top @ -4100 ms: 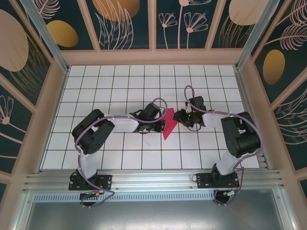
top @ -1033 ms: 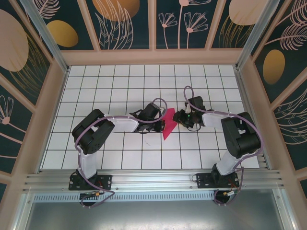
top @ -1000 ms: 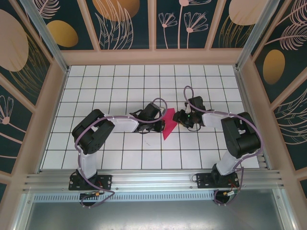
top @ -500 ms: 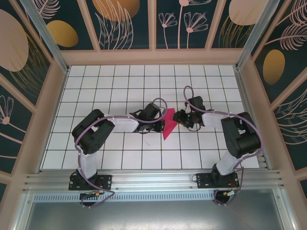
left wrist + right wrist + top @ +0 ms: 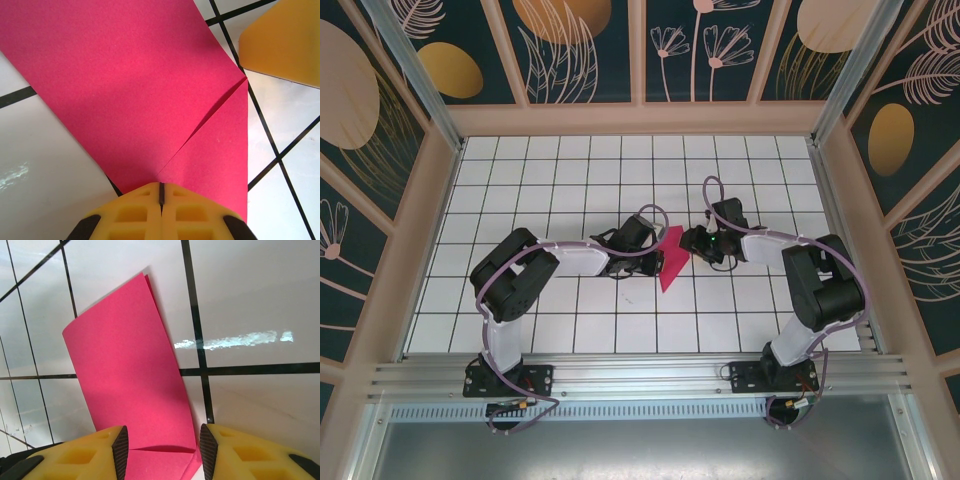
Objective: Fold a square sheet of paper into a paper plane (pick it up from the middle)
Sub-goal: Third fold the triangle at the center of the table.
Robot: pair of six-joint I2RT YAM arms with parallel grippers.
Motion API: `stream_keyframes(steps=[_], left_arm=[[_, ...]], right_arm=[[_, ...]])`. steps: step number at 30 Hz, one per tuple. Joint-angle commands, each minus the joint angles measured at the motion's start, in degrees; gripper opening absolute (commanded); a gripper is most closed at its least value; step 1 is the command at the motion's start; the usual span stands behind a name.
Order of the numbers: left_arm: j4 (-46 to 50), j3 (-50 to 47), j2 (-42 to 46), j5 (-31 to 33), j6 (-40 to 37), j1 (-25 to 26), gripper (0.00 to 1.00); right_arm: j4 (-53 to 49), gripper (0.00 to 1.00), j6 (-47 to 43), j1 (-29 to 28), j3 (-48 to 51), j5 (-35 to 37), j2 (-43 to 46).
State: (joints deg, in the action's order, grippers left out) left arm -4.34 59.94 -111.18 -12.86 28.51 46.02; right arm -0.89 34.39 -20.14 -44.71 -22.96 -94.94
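The square sheet of paper (image 5: 670,264) lies on the white grid table as a folded magenta-pink shape, narrowing toward the near side. In the left wrist view the paper (image 5: 140,85) has a corner flap folded in, leaving a diagonal seam. My left gripper (image 5: 161,187) is shut, its tips resting on the paper where that seam ends. In the top view the left gripper (image 5: 656,251) sits at the paper's left edge. My right gripper (image 5: 164,447) is open with the paper (image 5: 130,375) and its flap edge lying between the fingers. From above, the right gripper (image 5: 692,243) stands at the paper's upper right corner.
The table (image 5: 570,180) is white tiles with black grid lines, walled by a wooden frame (image 5: 640,120). One yellow finger of the right gripper (image 5: 285,40) shows close to the paper's corner in the left wrist view. Both arms reach inward and nearly meet over the paper.
The right gripper's jaws have widened a little and its head has barely moved. The left arm and the paper have stayed in place.
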Motion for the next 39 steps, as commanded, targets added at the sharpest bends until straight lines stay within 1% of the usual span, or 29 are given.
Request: stream_keyframes(steps=[1, 3, 11, 14, 18, 20, 24, 28, 33, 39], left_arm=[[2.62, -0.97, -1.31, 0.40, -1.37, -0.22, 0.00], [2.49, -0.97, -1.26, 0.34, -1.27, -0.24, 0.00], [2.66, -0.90, -1.23, 0.45, -1.42, -0.23, 0.00], [2.67, -0.96, -1.22, 0.39, -1.42, -0.24, 0.00], [2.68, -1.10, -1.11, 0.38, -1.44, -0.23, 0.00], [2.67, -1.14, -1.15, 0.38, -1.44, -0.27, 0.00], [2.67, -1.06, -1.24, 0.30, -1.44, -0.28, 0.00], [2.58, -0.96, -1.41, 0.25, -1.35, -0.24, 0.00], [2.70, -0.86, -1.41, 0.31, -1.44, -0.23, 0.00], [2.67, -0.90, -1.24, 0.28, -1.35, -0.23, 0.00]], right_arm=[[-0.03, 0.45, -0.31, -0.51, -0.91, -1.02, 0.02], [0.87, 0.45, 0.18, -0.66, -0.86, -2.26, -0.72], [1.29, 0.44, 0.41, -1.39, -1.30, -2.57, -1.82], [0.74, 0.44, 0.24, -1.33, -1.22, -1.30, -0.96], [-1.25, 0.45, -0.45, -1.04, -1.16, 2.55, 1.37], [-1.40, 0.45, -0.55, -0.65, -1.00, 2.75, 1.77], [-0.73, 0.46, -0.43, -0.51, -0.78, 1.73, 0.55], [1.40, 0.46, 0.41, -0.75, -0.20, -1.20, -1.14], [1.56, 0.45, 0.75, -0.80, -0.10, -1.03, -2.17], [0.91, 0.45, 0.59, -0.79, -0.46, -0.77, -1.44]])
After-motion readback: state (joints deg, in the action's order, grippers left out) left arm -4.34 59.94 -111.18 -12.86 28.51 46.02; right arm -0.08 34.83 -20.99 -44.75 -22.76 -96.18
